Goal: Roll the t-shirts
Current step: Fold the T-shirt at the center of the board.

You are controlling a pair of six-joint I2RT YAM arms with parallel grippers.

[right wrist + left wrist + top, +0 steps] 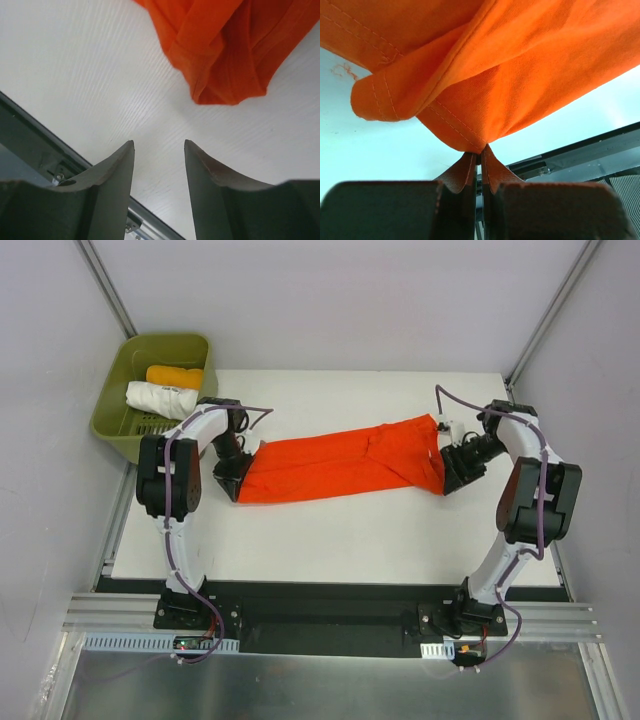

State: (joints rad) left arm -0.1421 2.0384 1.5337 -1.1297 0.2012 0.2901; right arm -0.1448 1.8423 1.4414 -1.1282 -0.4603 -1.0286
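Note:
The red-orange t-shirt (340, 465) lies folded into a long band across the middle of the white table. My left gripper (236, 480) is at its left end and is shut on a corner of the cloth (485, 100), lifting it a little. My right gripper (452, 477) is at the right end, open and empty, just short of the shirt's edge (225, 60). A rolled white t-shirt (160, 398) and a rolled yellow-orange t-shirt (174, 376) lie in the green basket.
The green basket (112, 420) stands at the table's far left corner. The table's front edge and a black rail (330, 605) run below the arms. Grey walls close in both sides.

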